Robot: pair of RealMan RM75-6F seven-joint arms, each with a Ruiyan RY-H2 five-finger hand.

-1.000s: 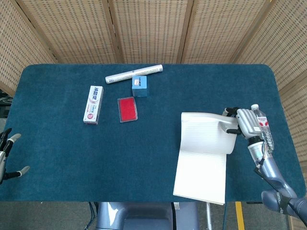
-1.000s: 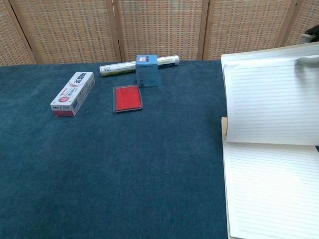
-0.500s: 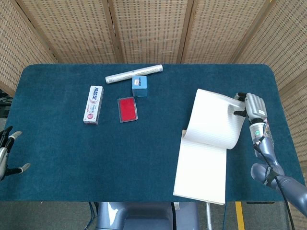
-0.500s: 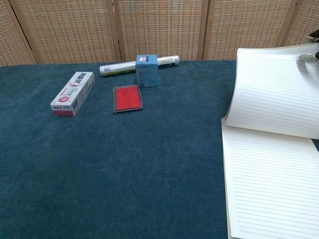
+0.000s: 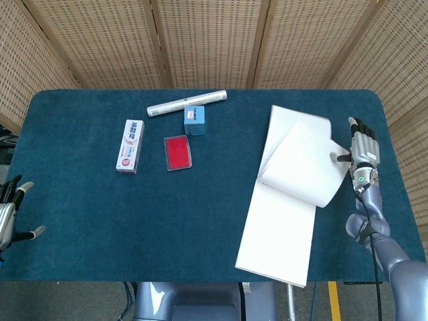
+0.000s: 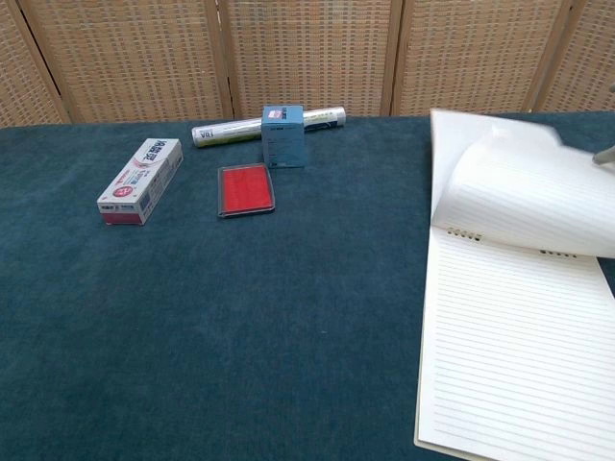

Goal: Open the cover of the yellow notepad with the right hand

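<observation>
The notepad (image 5: 277, 227) lies open at the right of the table, showing white lined paper (image 6: 519, 365). Its turned-over sheets (image 5: 304, 160) arch up and away from the spine; they look blurred in the chest view (image 6: 524, 206). None of its yellow shows. My right hand (image 5: 362, 142) stands just right of the arched sheets, fingers straight and together, thumb at the paper's edge, gripping nothing. In the chest view only a fingertip (image 6: 605, 156) shows at the right border. My left hand (image 5: 8, 214) hangs off the table's left front corner, fingers spread and empty.
At the table's back left lie a toothpaste box (image 5: 131, 145), a red flat case (image 5: 178, 152), a small blue box (image 5: 194, 120) and a white tube (image 5: 186, 103). Wicker screens stand behind the table. The notepad's lower end juts over the front edge.
My right hand carried the lifted sheets back over the spine, then straightened its fingers off them. The sheets now droop towards the far side. The left hand barely moved.
</observation>
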